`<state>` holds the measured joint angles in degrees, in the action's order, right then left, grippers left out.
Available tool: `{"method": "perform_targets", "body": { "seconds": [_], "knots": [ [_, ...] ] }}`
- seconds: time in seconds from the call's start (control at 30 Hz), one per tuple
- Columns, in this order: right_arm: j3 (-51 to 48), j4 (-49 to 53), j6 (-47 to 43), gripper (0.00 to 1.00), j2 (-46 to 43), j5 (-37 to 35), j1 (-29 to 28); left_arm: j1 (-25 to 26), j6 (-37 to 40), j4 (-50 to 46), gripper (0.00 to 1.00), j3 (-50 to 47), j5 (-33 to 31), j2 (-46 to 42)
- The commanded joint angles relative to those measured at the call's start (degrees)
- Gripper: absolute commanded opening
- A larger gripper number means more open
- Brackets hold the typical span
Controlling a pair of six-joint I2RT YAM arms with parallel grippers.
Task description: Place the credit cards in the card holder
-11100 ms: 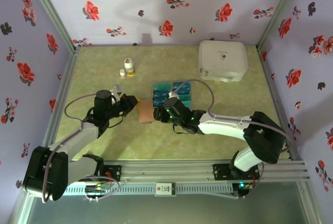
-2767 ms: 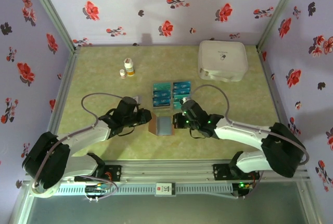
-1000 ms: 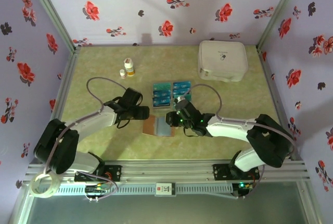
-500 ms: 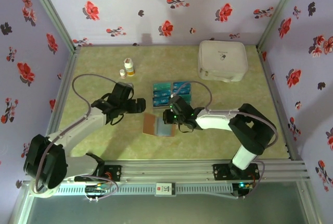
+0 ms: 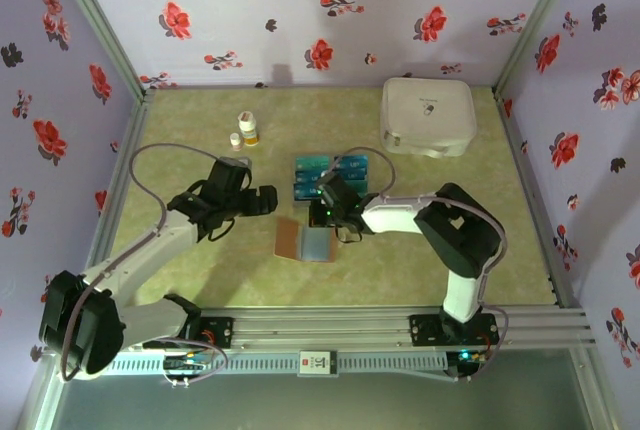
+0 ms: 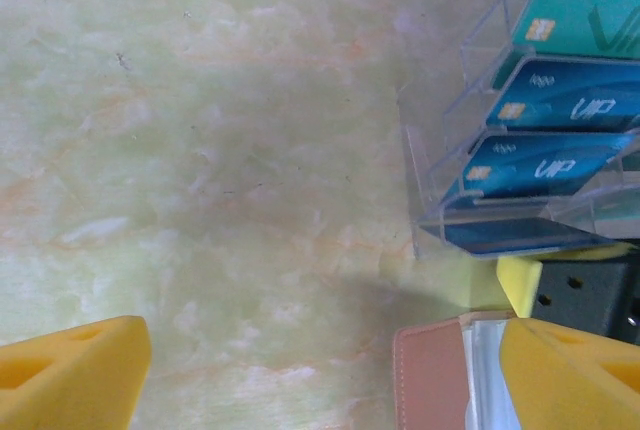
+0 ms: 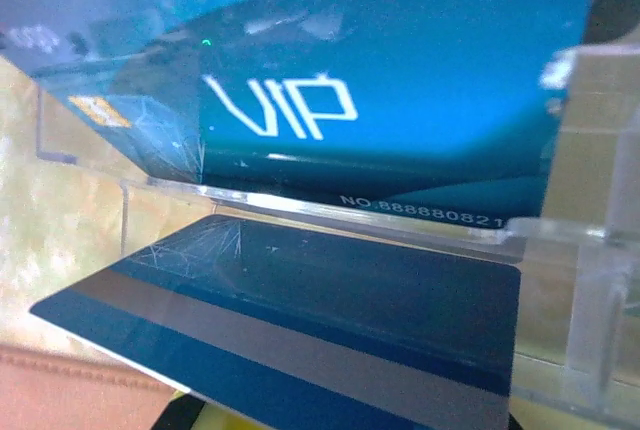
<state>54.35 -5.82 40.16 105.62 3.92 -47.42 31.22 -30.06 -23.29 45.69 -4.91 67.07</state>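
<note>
Top external view: the credit cards [image 5: 330, 178] stand in two columns in a clear rack [image 5: 345, 162] at the middle of the green marbled table [image 5: 200, 270]. The card holder [image 5: 303, 241] lies open and flat just near of the rack, brown half to the left, a pale clear half to the right. The left gripper [image 5: 266, 201] hangs left of the rack with its jaws spread wide, holding nothing. The right gripper [image 5: 325, 194] is at the rack's near end, over the left column.

In the left wrist view the two yellow fingertips [image 6: 70, 370] sit far apart above bare table. The rack's steps carry a teal card with a word that looks like AXON and two blue cards [image 6: 550, 168] marked VIP in white, each with a gold chip. The brown edge of the card holder [image 6: 430, 375] shows at the near right.

The right wrist view is pressed close to a blue card [image 7: 330, 100] reading VIP, with a number beginning NO: 88888 along its lower edge. Below it a card [image 7: 300, 340] lies back side up, with a dark stripe. The right jaws are pressed together; whether that card is pinched between them I cannot tell.

At the far right sits a white case [image 5: 428, 115]; its small lid mark is unreadable. Two small bottles [image 5: 245, 131] stand far left, labels too small to read.
</note>
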Motion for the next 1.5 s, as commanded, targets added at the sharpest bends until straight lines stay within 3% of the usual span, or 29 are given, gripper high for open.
{"method": "perform_targets", "body": {
  "seconds": [0.0, 0.4, 0.57, 0.7, 0.83, 1.07, 1.17, 1.3, 1.47],
  "knots": [
    [2.95, 2.12, -2.00, 0.06, 2.36, 0.18, 1.25, -0.52, -1.22, -1.41, 0.91, -0.33, 0.27, -1.56],
    [13.55, 7.79, -6.39, 0.05, 7.88, 2.11, 6.23, -0.72, -1.89, -2.34, 0.91, -0.21, 0.68, -3.48],
    [14.36, 9.67, -7.33, 0.07, 5.62, 4.70, 6.53, -0.66, -2.12, -2.05, 0.91, 0.37, 3.91, -3.88],
    [9.71, 7.97, -5.46, 0.15, -0.78, 6.86, 6.25, -0.40, -3.98, -0.20, 0.91, -0.30, 7.97, -4.29],
    [3.63, 6.11, -2.96, 0.34, -7.43, 6.88, 5.60, 1.12, -7.23, 4.01, 0.91, -2.09, 11.56, -4.49],
    [-6.58, 3.66, 2.02, 0.52, -16.25, 1.79, 2.30, 6.13, -11.18, 9.98, 0.92, -3.31, 12.56, -1.64],
    [-8.48, 5.84, 3.52, 0.53, -18.37, -2.92, 0.08, 8.11, -11.50, 11.36, 0.92, -3.25, 12.60, 0.68],
    [-11.39, 5.98, 4.77, 0.51, -19.83, -2.32, -0.75, 10.31, -11.36, 12.48, 0.89, -2.75, 12.56, 3.74],
    [-16.42, 1.69, 8.20, 0.47, -21.75, -1.95, -0.84, 11.84, -9.74, 10.16, 0.76, -2.71, 9.08, 5.51]
  ]
}}
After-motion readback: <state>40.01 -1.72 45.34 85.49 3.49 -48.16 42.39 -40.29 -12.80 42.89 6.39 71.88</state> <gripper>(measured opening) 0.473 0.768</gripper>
